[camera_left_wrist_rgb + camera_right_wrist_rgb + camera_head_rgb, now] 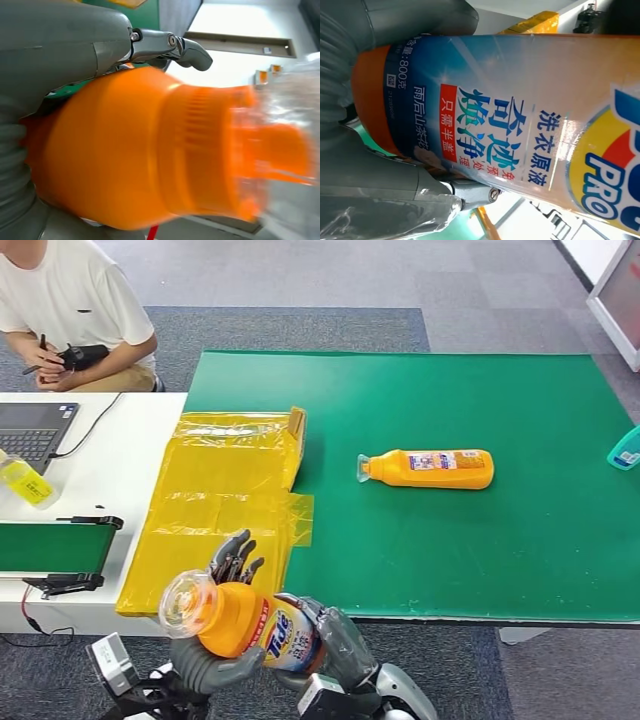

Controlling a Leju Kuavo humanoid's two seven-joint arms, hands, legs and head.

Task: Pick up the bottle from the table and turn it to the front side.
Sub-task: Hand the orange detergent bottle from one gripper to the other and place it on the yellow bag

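An orange Tide bottle (241, 620) with a clear cap hangs in the air just in front of the table's near edge. It lies roughly sideways, cap to the left, with its blue and yellow label facing me. My left hand (207, 665) is open at the shoulder near the cap, fingers spread upward behind the bottle. My right hand (340, 645) grips the base end. In the left wrist view the bottle (132, 150) is blurred beside my left hand (56, 45). The right wrist view has the label (508, 110) close up, held by my right hand (376, 170).
A second orange bottle (430, 468) lies on its side on the green mat (490, 560). Yellow plastic bags (219, 500) cover the mat's left edge. On the white table (128, 450) at left stands a laptop (30, 430). A person (75, 310) sits behind it.
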